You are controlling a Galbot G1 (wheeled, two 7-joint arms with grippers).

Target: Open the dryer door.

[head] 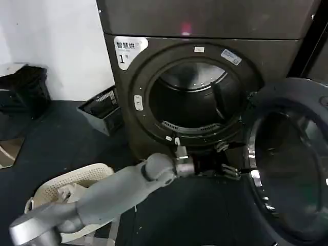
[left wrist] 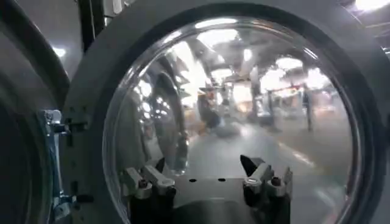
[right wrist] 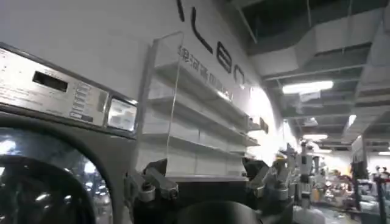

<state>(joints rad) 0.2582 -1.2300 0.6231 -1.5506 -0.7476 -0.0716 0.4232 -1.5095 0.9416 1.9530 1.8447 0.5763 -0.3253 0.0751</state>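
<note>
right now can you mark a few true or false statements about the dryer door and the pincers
1. The dryer door is swung open. True.
2. The left pincer is inside the drum. False: it is outside, below the drum opening, beside the door's inner edge.
3. The left pincer is clamped on the door. False: its fingers are open, holding nothing.
4. The machine carries a "1" label. True.
5. The right pincer is open, facing wall shelves. True.
</note>
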